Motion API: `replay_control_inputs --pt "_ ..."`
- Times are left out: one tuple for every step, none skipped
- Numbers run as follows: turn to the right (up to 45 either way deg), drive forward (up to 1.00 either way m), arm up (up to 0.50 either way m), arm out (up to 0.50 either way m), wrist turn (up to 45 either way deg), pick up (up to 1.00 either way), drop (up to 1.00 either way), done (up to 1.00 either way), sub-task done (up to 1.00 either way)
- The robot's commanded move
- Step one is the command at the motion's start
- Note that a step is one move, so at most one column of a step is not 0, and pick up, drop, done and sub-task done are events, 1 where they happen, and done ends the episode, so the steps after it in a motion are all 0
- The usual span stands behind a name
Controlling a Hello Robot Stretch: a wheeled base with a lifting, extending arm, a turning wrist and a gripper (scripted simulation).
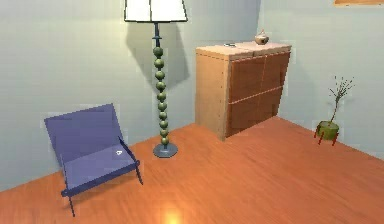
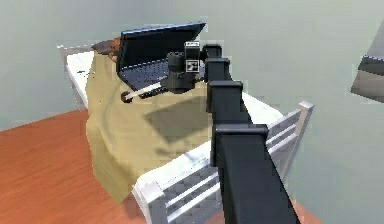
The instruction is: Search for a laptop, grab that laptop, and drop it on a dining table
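A pale grey-blue room with a glossy orange plank floor (image 1: 250,185) held a blue sling chair (image 1: 90,150) at seven o'clock of the forward view, a floor lamp with a green beaded stem (image 1: 160,85) near twelve, and a boxy light-wood cabinet (image 1: 245,85) toward two. In the arm side view, a white slatted-frame bed (image 2: 275,130) carried a soft, rumpled tan blanket (image 2: 150,130). Above it, at eleven o'clock from the middle, hung the open dark laptop (image 2: 150,55), its screen upright behind a flat keyboard deck. The dark square-barred arm (image 2: 235,140) reached out to it, and the gripper (image 2: 165,82) sat at the laptop's four o'clock corner. With the machine held up clear of the bedding, the fingers had it in hold. The grab seemed to be done. It was probably on the thin, rigid deck edge rather than the hinged lid. The smooth casing looked slippery, so a steady hold while drawing back would be wise.
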Motion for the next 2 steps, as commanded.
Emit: replay_control_inputs --pt "0.0 0.00 0.00 0.00 -45.0 0.00 0.00 0.00 0.00" --pt "0.0 0.00 0.00 0.00 -39.0 0.00 0.00 0.00 0.00"
